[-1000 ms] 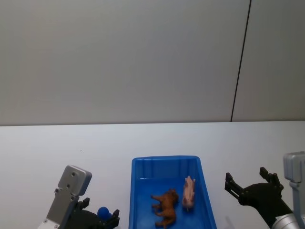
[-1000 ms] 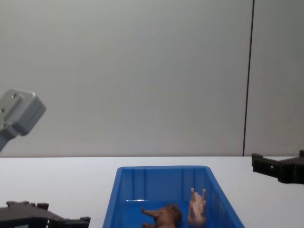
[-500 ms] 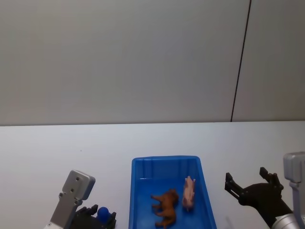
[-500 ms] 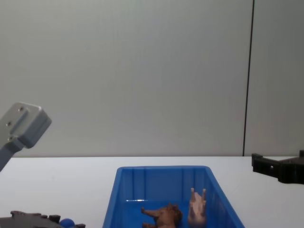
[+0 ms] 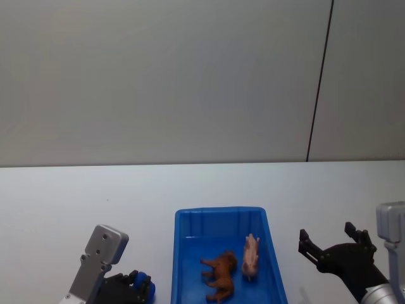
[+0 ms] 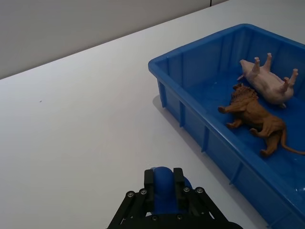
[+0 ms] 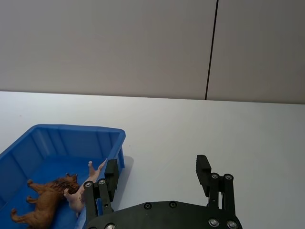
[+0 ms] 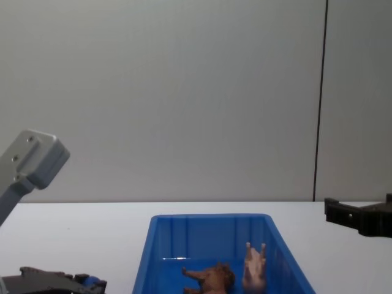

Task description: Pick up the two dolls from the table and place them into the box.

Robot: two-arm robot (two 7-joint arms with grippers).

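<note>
Both dolls, lion [image 5: 219,283] and pig [image 5: 251,256], already in box [image 5: 179,253]. Left end effector [image 6: 164,190] now closed on ball [image 6: 160,176], open a second ago; off-task. Right end effector [image 5: 334,246] open, empty, over worktop [image 5: 126,196].

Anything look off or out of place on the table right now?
Yes. The left gripper is shut on the small blue ball, which is not one of the dolls. The brown lion lies toppled on its side and the pink pig on its back in the blue box. The right gripper hangs open beside it.
</note>
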